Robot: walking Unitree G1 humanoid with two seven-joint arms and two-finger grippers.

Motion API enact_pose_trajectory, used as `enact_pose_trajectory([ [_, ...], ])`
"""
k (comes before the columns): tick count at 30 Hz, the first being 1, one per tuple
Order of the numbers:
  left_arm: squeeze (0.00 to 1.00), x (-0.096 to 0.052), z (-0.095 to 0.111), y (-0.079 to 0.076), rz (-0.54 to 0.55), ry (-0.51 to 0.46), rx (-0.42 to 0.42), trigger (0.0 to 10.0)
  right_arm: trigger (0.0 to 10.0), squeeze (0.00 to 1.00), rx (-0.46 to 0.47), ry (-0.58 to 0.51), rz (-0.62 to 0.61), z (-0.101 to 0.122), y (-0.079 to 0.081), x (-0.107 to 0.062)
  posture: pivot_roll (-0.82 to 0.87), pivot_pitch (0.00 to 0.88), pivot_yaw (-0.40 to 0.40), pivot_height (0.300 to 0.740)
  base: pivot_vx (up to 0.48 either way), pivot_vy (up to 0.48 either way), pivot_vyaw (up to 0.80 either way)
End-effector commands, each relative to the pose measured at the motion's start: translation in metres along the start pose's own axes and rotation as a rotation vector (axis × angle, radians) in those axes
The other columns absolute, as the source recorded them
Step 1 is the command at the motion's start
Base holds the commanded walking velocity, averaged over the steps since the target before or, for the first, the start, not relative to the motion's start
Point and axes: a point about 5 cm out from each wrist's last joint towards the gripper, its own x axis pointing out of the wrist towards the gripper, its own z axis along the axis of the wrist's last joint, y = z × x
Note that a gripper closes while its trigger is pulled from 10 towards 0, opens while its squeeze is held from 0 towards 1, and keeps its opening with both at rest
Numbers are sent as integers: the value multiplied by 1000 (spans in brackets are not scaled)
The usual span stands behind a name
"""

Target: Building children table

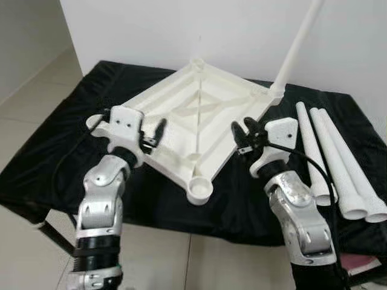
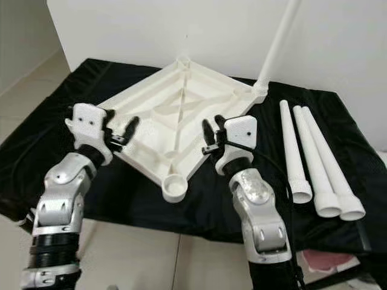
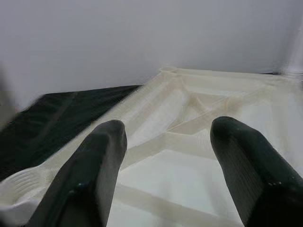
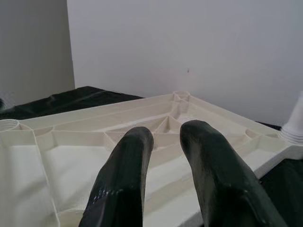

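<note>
The white tabletop (image 1: 199, 115) is lying upside down on the black cloth (image 1: 54, 151), ribbed underside up, turned so that its corners point toward and away from the robot like a diamond. One leg (image 1: 296, 45) is already standing upright in the socket at the right-hand corner, while the near corner socket (image 1: 199, 189) is sitting open and empty, facing up, between the two arms. The three loose legs (image 1: 338, 163) are lying side by side on the cloth to the robot's right, just beyond the right arm, their long axes running away from the robot and their wide ends nearest it. The right gripper (image 1: 244, 134) is hovering over the tabletop's near-right edge, its fingers parted only slightly and holding nothing; the right wrist view is looking across the ribs toward the far corner. The left gripper (image 1: 155, 136) is hovering over the near-left edge, its fingers spread wide and likewise empty. Judged from this layout, the right arm is much the nearer to the loose legs, which are lying to its outer side, not ahead of its jaws, so a sideways swing and a grasp across a leg's shaft would seem to be called for before carrying it to an empty socket.
</note>
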Motion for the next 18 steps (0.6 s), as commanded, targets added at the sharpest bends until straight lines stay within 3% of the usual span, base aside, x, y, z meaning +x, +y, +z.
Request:
enact_pose_trajectory([
  [1,0,1,0,1,64,-5,-10,10000,10000,0,-1,-5,-10,0,-2,-1,-29,70,-36,740,0,0,0],
  [4,0,2,0,1,61,-5,-7,10000,10000,0,-2,-5,-12,0,-3,-1,-29,71,-32,740,0,0,0],
  [18,0,3,1,1,65,-4,-4,10000,10000,0,1,-1,-16,-1,-2,-3,-30,77,-25,740,0,-283,0],
])
